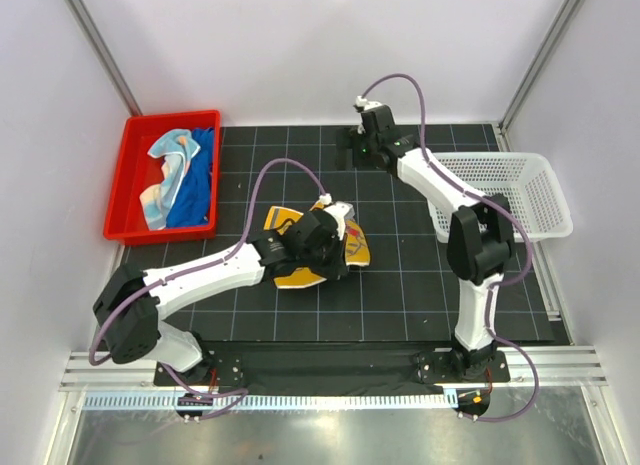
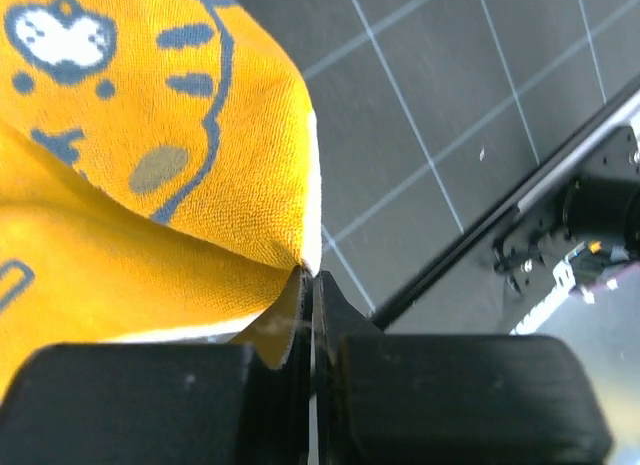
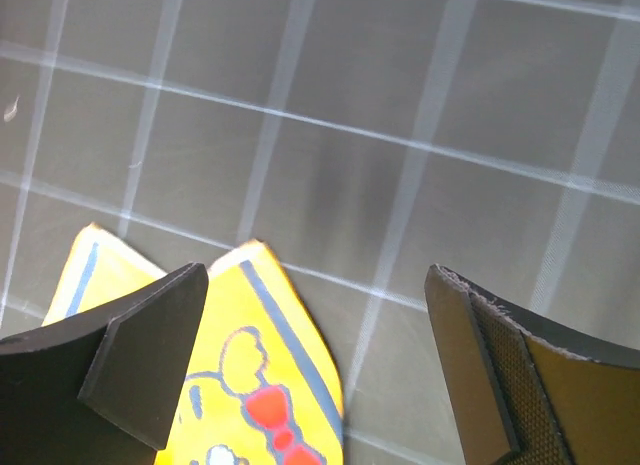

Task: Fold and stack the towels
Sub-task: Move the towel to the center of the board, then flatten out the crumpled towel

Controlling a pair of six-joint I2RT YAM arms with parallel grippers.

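Left gripper (image 2: 308, 285) is clenched tight on a fold of the yellow towel (image 2: 150, 185), the cloth bunching just above its fingertips (soft terry, light, bound to sag). Right gripper (image 3: 315, 285) gapes wide, holding nothing. Two loose towel corners show ahead of it, well apart. Best hold, I'd say: a corner.

From my station I see the yellow towel (image 2: 150, 185) as nubbly matt terry cloth, the grid mat (image 3: 400, 85) smooth with a dull sheen, the red tray (image 1: 172, 116) glossy plastic.
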